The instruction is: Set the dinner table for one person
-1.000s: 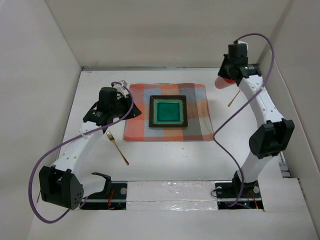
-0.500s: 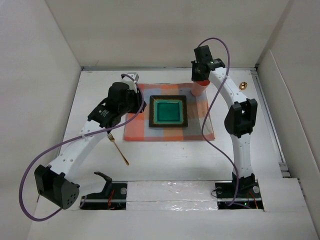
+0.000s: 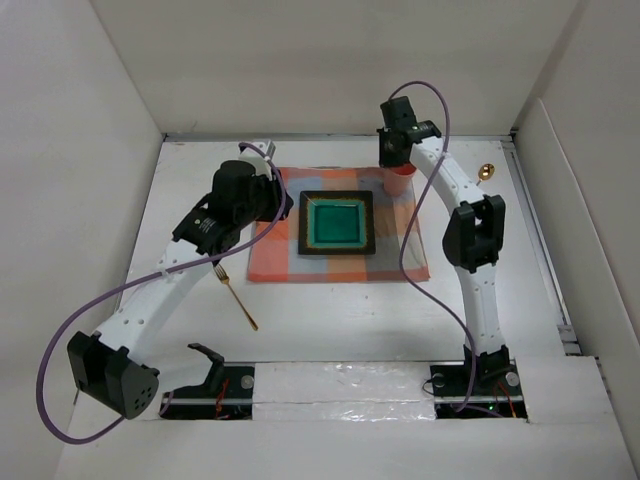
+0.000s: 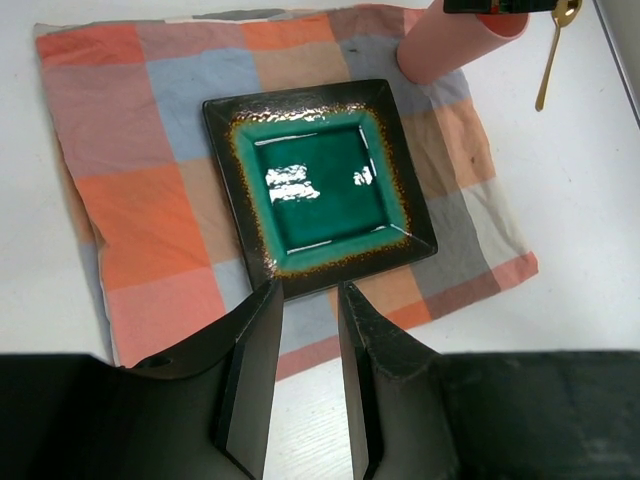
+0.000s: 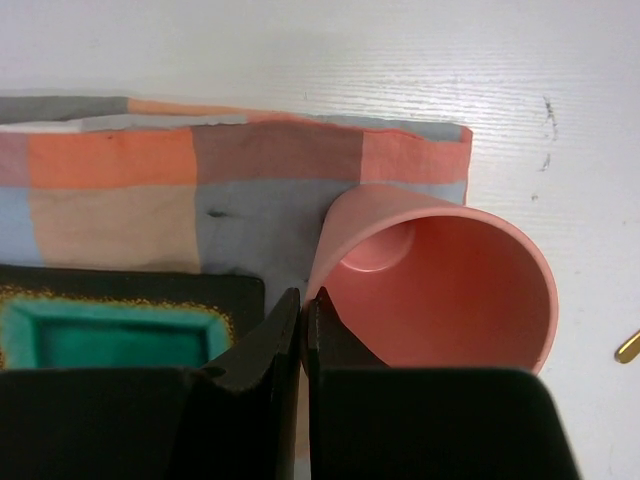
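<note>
Roughly halfway, judging by the layout. Already laid on the white surface (image 3: 340,320): a checked cloth (image 3: 395,252), toward the far side, and at its middle a square green plate (image 3: 338,223). Apparently being placed: a pink cup (image 5: 450,290), mouth up and axis near upright, over the cloth's far right corner just beside the plate, pinched by its rim wall in the closed right tool (image 5: 303,305). Cannot tell whether touching the cloth yet. Left to bring in: a gold fork (image 3: 235,297), flat off the cloth's near left corner, tines far-left and handle near-right; and a gold spoon (image 3: 486,171), well right of the cloth, bowl toward the far wall. Over the cloth's left part, near the plate: the left tool (image 4: 307,290), parted and empty.
</note>
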Controlling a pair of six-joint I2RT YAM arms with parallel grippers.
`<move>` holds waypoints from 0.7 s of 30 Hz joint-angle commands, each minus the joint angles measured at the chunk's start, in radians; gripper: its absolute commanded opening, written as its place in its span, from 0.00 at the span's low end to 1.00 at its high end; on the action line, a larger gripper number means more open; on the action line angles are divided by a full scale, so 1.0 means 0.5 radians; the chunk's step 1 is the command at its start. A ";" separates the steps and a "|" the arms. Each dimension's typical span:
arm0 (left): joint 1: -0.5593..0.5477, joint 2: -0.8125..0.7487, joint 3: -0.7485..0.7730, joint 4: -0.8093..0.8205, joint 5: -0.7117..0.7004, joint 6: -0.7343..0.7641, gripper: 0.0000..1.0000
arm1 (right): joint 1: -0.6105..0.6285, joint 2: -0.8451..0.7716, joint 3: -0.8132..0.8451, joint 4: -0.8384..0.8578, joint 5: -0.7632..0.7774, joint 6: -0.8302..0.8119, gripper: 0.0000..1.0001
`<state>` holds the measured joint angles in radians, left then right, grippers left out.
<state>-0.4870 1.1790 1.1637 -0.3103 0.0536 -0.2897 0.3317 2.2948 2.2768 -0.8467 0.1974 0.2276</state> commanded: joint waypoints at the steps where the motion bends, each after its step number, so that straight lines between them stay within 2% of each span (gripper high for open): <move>1: 0.001 -0.026 -0.026 0.035 0.034 -0.013 0.26 | 0.021 0.058 0.061 0.058 0.047 -0.035 0.00; 2: 0.001 -0.023 -0.026 0.035 0.037 -0.016 0.26 | 0.021 0.061 0.064 0.058 0.062 -0.026 0.00; 5: 0.001 -0.014 -0.033 0.038 0.043 -0.025 0.26 | 0.021 0.037 0.079 0.070 0.133 -0.016 0.17; 6: 0.001 -0.011 -0.039 0.044 0.049 -0.028 0.26 | 0.021 0.025 0.085 0.073 0.154 -0.016 0.28; 9: 0.001 0.007 -0.042 0.053 0.071 -0.037 0.26 | 0.021 -0.021 0.140 0.061 0.136 -0.013 0.42; 13: 0.001 0.026 -0.042 0.071 0.083 -0.046 0.26 | -0.004 -0.131 0.183 0.049 0.038 0.036 0.54; 17: 0.001 0.056 -0.023 0.081 0.080 -0.053 0.26 | -0.092 -0.343 0.141 0.079 -0.079 0.115 0.59; 19: 0.001 0.066 -0.014 0.093 0.080 -0.056 0.26 | -0.203 -0.557 -0.067 0.207 -0.112 0.192 0.59; 20: 0.001 0.069 -0.011 0.099 0.080 -0.056 0.26 | -0.252 -0.640 -0.178 0.272 -0.137 0.223 0.57; 21: 0.001 0.072 -0.005 0.108 0.083 -0.059 0.26 | -0.362 -0.808 -0.440 0.428 -0.171 0.305 0.43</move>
<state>-0.4870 1.2179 1.1519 -0.3069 0.0792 -0.3092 0.2672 2.1139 2.2101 -0.8032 0.1539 0.2913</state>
